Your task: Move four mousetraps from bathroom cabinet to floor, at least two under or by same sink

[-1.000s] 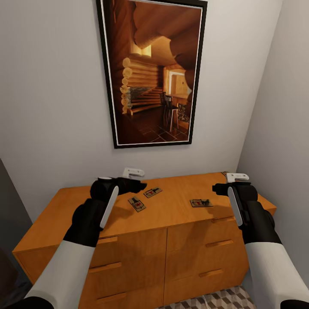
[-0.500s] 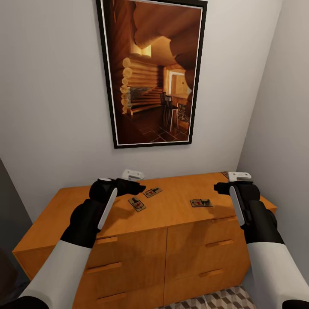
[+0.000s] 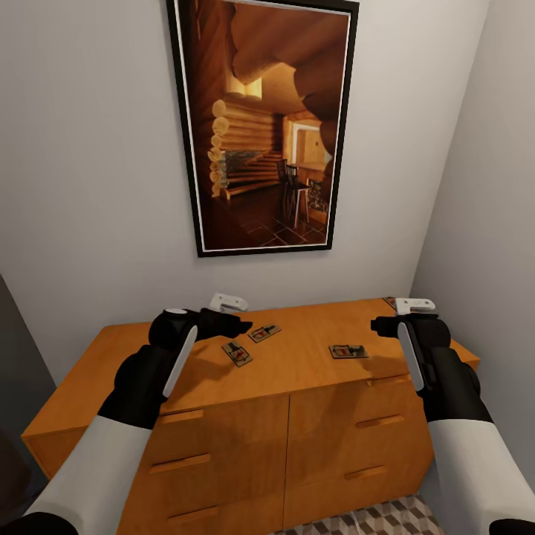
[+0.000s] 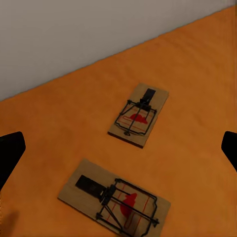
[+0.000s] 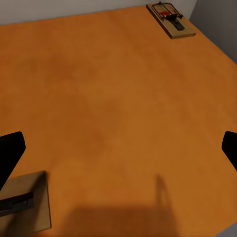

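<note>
Three mousetraps lie flat on the orange-brown cabinet (image 3: 312,364): one (image 3: 237,353) and another (image 3: 264,333) left of centre, and a third (image 3: 348,351) to the right. A further mousetrap (image 3: 389,302) peeks out at the back right corner behind my right gripper. My left gripper (image 3: 236,321) hovers open just left of the left pair, which shows close up in the left wrist view as a far mousetrap (image 4: 139,115) and a near one (image 4: 114,197). My right gripper (image 3: 380,325) hovers open right of the third trap, part of which (image 5: 24,200) shows by one fingertip (image 5: 10,153); the corner mousetrap (image 5: 170,19) lies farther off.
A large framed picture (image 3: 264,126) hangs on the wall above the cabinet. A side wall (image 3: 483,223) closes in at the right, close to the cabinet's end. A patch of cube-patterned bathroom floor (image 3: 371,520) shows below the cabinet front.
My left arm has drifted slightly left, away from the traps. My right gripper has edged a little to the right. The mousetraps have not moved.
</note>
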Controlling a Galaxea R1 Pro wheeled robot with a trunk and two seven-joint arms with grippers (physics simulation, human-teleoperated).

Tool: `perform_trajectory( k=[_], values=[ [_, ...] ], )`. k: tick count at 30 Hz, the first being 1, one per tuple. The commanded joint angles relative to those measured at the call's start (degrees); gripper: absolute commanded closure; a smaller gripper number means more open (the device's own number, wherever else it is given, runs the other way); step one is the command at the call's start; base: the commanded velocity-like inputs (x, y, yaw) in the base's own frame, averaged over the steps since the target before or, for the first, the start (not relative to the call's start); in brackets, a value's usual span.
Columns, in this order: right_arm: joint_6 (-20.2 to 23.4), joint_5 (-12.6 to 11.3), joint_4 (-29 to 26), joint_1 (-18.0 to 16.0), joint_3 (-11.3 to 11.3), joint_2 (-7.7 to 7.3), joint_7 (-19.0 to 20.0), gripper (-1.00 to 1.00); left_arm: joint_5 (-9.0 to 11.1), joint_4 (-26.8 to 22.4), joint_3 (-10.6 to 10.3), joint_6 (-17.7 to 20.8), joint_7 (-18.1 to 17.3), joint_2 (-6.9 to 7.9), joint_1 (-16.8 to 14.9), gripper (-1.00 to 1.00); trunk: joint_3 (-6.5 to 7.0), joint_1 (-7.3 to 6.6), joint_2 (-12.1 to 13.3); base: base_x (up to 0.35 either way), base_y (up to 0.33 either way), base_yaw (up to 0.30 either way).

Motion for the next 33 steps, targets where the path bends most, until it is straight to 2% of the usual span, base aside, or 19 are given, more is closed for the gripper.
perform_trajectory(
  k=[1, 15, 20, 28, 33],
  values=[
    [0.3, 0.0, 0.0, 0.0, 0.0, -0.01, -0.1, -1.0, -0.1, 0.0, 0.0, 0.3, -0.2, -0.01, 0.0, -1.0, -0.07, 0.0, 0.0, 0.0, 0.0, 0.0],
    [1.8, 0.0, -0.2, 0.0, 0.0, -0.12, 0.2, -1.0, 0.0, 0.0, 0.0, -0.2, -0.9, 0.26, 0.0, -1.0, -0.07, 0.0, 0.0, 0.0, 0.0, 0.0],
    [2.2, 0.0, -0.2, 0.0, -0.1, -0.57, 0.3, -1.0, 0.0, 0.1, 0.0, -0.2, -0.9, 0.27, -0.1, -1.0, -0.07, 0.0, 0.0, 0.0, 0.0, 0.0],
    [2.2, 0.0, -0.3, 0.0, -0.1, -2.09, 0.3, -1.0, 0.0, 0.8, 0.0, -0.2, -0.9, 0.34, 0.0, -1.0, -0.07, 0.0, 0.0, 0.0, 0.0, 0.0],
    [2.2, 0.1, -0.9, 0.0, -0.1, -2.37, 0.2, -1.0, -0.1, 1.2, -0.1, -0.3, -0.8, 0.29, 0.0, -1.0, -0.07, 0.0, 0.0, 0.0, 0.0, 0.0]
  ],
)
